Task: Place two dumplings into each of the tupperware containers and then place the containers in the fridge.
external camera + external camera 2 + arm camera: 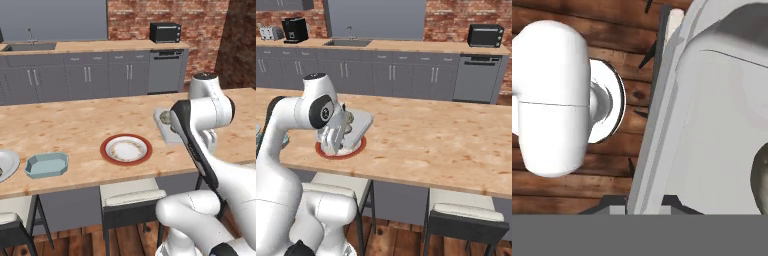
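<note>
Above the counter (431, 135), gripper (336, 142) clamped on grey-white tupperware container (358, 125) — dumplings (347, 119) inside

Your arm (200, 145) rose from the base and folded sharply at the elbow, wrist turned downward. Your gripper (336, 142) hung low with its jaws pinched on the grey-white container's rim.

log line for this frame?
pincer: shut on grey-white tub rim | tub: tilted, lifted right of red-rimmed plate | dumplings inside | blue tub: on counter
</note>
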You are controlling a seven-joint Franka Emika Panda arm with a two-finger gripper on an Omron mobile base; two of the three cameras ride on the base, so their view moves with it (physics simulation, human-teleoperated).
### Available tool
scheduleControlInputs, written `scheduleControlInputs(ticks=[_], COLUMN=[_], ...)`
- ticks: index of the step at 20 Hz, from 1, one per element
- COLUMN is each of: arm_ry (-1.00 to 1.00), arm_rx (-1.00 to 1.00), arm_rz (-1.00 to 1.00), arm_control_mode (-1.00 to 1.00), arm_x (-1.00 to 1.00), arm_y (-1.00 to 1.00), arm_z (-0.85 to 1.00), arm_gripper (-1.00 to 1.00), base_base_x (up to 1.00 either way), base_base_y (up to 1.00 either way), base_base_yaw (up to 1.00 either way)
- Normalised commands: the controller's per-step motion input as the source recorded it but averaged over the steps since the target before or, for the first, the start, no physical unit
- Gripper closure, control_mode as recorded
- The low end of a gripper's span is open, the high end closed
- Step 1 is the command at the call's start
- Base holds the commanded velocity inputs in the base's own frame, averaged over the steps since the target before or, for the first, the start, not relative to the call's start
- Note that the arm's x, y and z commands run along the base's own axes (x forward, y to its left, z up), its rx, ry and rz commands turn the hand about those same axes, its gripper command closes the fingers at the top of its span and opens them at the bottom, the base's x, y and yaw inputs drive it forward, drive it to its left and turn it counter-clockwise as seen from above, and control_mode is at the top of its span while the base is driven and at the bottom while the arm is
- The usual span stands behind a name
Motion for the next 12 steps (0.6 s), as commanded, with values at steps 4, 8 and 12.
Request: scheduleControlInputs(ticks=[4,8,12], arm_ry=[-0.02,0.0,0.0], arm_rx=[0.0,0.0,0.0], arm_rz=[0.0,0.0,0.0], arm_control_mode=[-1.0,-1.0,-1.0], arm_x=[-0.78,-0.05,0.0], arm_y=[0.06,-0.04,-0.12], arm_z=[0.01,0.05,0.06], arm_gripper=[1.0,1.0,1.0], base_base_x=[0.0,0.0,0.0], base_base_y=[0.0,0.0,0.0], base_base_yaw=[0.0,0.0,0.0])
